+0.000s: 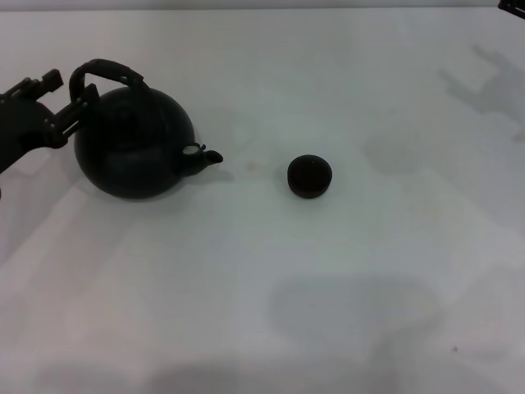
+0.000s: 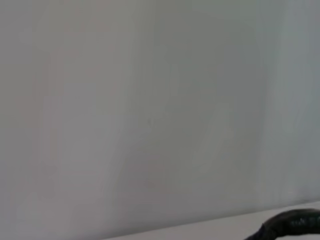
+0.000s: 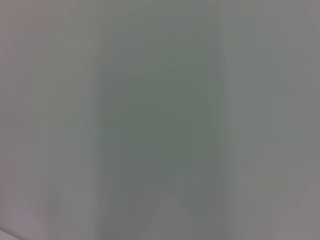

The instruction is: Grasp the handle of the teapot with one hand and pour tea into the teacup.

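Observation:
The black teapot [image 1: 135,148] stands on the white table at the left in the head view, with its short spout [image 1: 205,155] pointing right toward the teacup. Its arched dark handle [image 1: 107,70] stands up over the lid. A short piece of the handle also shows in the left wrist view [image 2: 290,225]. My left gripper [image 1: 72,105] reaches in from the left edge and sits at the left foot of the handle, against the pot's shoulder. The tiny dark teacup [image 1: 309,176] stands alone near the middle of the table. Only a dark tip of my right arm [image 1: 513,6] shows at the far right corner.
The white table [image 1: 328,295] carries only the teapot and the teacup. Soft shadows lie on it at the far right and near the front. The right wrist view shows only a plain grey surface.

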Robot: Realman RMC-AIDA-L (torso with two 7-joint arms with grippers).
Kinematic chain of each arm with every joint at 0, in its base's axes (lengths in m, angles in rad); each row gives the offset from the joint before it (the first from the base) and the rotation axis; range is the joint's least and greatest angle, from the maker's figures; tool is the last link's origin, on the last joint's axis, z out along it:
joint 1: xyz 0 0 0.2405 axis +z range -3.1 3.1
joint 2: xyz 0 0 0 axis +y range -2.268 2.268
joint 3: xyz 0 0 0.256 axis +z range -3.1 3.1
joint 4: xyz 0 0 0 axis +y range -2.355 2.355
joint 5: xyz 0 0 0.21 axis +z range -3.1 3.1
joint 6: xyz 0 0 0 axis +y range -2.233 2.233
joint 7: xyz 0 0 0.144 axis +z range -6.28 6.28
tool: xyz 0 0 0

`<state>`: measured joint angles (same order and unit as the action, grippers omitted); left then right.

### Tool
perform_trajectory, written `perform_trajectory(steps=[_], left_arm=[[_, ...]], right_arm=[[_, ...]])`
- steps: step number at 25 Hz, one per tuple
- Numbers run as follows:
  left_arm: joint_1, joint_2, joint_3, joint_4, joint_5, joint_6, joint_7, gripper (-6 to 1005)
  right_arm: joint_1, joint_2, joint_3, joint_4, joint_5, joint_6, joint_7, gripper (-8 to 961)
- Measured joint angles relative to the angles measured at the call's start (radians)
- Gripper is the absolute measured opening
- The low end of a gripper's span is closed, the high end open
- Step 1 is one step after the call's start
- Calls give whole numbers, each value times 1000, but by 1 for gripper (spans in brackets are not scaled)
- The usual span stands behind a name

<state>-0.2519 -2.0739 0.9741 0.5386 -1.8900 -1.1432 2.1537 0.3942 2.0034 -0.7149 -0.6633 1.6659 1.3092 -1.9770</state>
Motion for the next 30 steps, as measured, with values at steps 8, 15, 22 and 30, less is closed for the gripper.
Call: perform_trajectory(steps=[8,15,22,30], left_arm=[[10,2,-1,13,-9,-52,36,806],[55,0,-27,8,-10,-119,109,880],[136,0,-68,1,-46,-250,146,879],[197,-3,-225,-95,-203,-363,219,880]], right_arm=[[-12,0,0,-3,5,4,-1,870],[-26,0,12,1,12,23,-6,870],[-55,0,14,6,65,40,-8,870],[-80,-1,14,125,226,74,-148,870]])
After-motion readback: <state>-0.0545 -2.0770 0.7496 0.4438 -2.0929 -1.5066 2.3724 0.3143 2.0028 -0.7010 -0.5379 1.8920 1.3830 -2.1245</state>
